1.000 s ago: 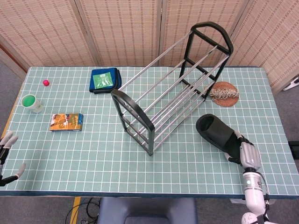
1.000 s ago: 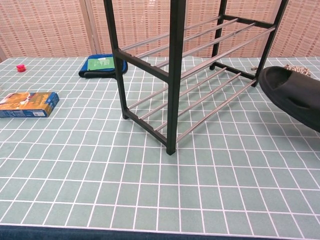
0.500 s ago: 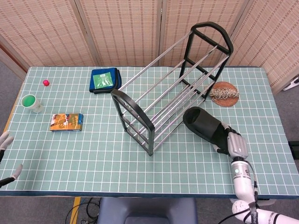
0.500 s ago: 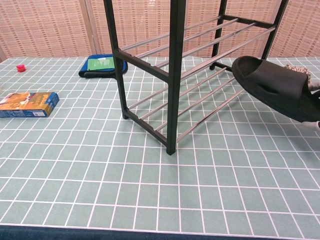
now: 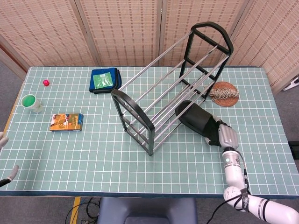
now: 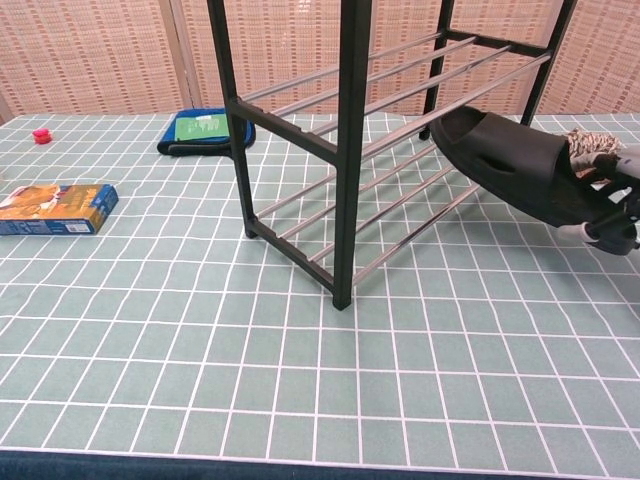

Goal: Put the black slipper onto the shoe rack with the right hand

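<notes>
I see the desk [image 5: 140,154] covered in a pale green mat with a white grid. The shoe rack [image 5: 170,88] stands on it slantwise near the middle, black end frames joined by silver rails. Behind its left end lies a blue pouch [image 5: 104,80] with a green panel. Toward the left edge I have a small red object [image 5: 46,82], a white cup with green inside [image 5: 30,102], and an orange packet [image 5: 67,122] lying flat. A round woven mat [image 5: 224,94] sits right of the rack's far end.
</notes>
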`<state>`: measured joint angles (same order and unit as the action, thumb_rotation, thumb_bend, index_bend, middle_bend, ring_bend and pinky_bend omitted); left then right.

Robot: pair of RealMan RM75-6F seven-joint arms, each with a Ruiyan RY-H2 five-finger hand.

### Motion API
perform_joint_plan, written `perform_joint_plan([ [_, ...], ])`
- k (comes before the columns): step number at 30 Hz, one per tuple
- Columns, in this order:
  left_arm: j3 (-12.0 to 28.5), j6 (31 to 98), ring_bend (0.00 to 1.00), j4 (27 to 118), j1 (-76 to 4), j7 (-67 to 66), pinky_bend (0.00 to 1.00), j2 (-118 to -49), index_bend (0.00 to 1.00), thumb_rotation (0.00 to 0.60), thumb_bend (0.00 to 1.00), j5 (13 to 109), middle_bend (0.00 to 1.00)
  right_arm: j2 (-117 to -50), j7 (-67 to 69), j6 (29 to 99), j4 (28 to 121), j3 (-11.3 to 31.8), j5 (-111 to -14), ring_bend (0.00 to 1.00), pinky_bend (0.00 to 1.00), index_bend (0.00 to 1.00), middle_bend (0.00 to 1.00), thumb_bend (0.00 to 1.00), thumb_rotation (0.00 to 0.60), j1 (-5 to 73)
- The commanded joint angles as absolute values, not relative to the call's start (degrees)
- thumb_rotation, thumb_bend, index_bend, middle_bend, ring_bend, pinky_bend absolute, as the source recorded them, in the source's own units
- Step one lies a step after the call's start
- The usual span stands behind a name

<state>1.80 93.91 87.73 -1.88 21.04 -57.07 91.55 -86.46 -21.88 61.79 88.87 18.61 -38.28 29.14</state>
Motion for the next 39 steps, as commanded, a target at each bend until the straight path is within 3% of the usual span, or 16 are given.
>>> perform_joint_plan([
  [1, 1.76, 94.31, 0.00, 87.61, -1.63, 21.41, 0.00, -56.99, 0.03, 0.600, 0.38, 91.61, 0.00, -87.04, -22.76, 61.20, 88.33, 19.36, -37.00, 0.39, 0.56, 0.33, 0.31, 0.30, 0.600, 30.62],
  [39, 1.38, 96.45, 0.00, 86.58, -0.37, 24.77, 0.00, -56.28, 0.03, 0.600, 0.38, 92.65, 0.00, -94.61, -23.08, 54.31, 74.14, 22.68, -29.58, 0.39, 0.56, 0.33, 0.30, 0.30, 0.600, 43.53],
])
